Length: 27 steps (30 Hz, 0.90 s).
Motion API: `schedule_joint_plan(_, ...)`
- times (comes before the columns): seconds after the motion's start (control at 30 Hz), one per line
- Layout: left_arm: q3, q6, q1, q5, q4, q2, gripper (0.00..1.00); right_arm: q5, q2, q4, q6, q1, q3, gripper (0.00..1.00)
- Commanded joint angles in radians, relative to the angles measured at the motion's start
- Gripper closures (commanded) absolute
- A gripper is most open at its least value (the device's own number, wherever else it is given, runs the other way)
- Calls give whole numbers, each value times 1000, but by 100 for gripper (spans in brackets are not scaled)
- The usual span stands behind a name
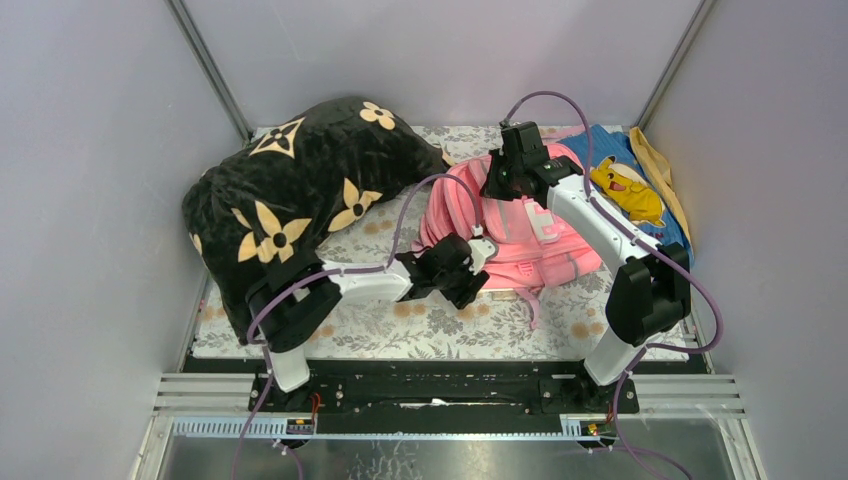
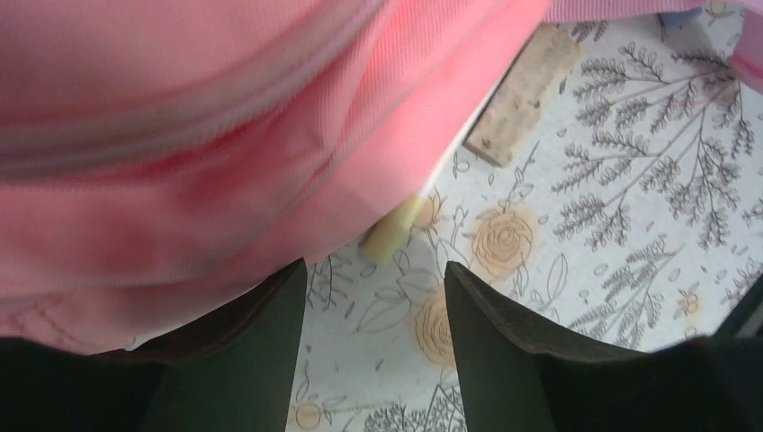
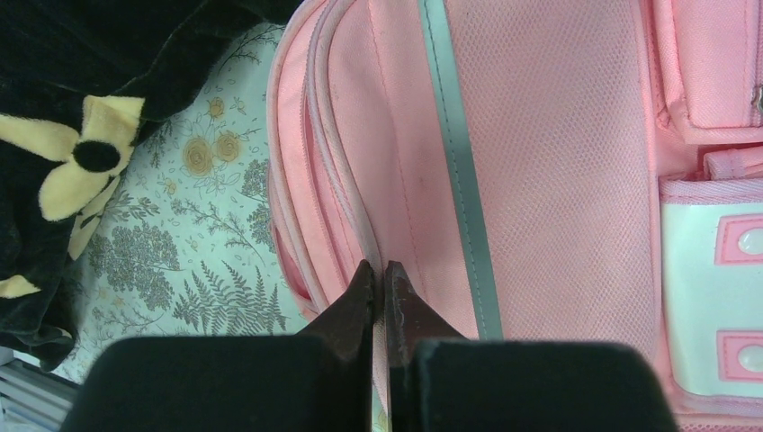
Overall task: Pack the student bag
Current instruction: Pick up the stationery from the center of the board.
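Note:
The student bag (image 1: 520,245), a pink backpack with grey trim, lies flat in the middle of the floral tablecloth. At the bag's far left side my right gripper (image 1: 497,182) is shut, and its tips (image 3: 380,270) pinch a fold of pink fabric beside the zip seam of the student bag (image 3: 540,162). My left gripper (image 1: 478,262) sits at the bag's near left edge. Its fingers (image 2: 373,297) stand open over bare cloth, with nothing between them. The student bag (image 2: 207,135) bulges just above them. A pale yellow stub (image 2: 396,232) pokes out from under it.
A black pillow with tan flowers (image 1: 300,195) fills the back left. A blue cloth with a yellow cartoon figure (image 1: 625,185) and a tan strap (image 1: 660,165) lie at the back right. A speckled tan slab (image 2: 522,103) shows beside the bag. Grey walls enclose the table.

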Motion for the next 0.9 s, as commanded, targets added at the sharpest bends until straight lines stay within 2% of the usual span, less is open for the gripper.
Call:
schedule_joint_plan(0.0,84,53,-7,-30,85,53,36,0,-50,20,9,-6,19,100)
schedule_joint_plan(0.17,108,54,-6,-37,71,93,35,-1,-51,19,9,-10,15,100)
schedule_joint_plan(0.27,123,59,-6,11,57,126,35,-6,-49,23,9,-12,13,100)
schedule_joint_plan(0.4,132,50,-9,95,43,136,38,-5,-48,23,10,-12,13,100)
schedule_joint_plan(0.53,123,35,-14,103,35,125,45,-5,-46,23,11,-13,15,100)
schedule_joint_plan(0.73,36,-9,-30,51,89,68,44,-7,-41,23,11,-12,24,100)
schedule_joint_plan(0.87,-6,-29,-35,70,129,55,44,-13,-36,21,14,-13,29,100)
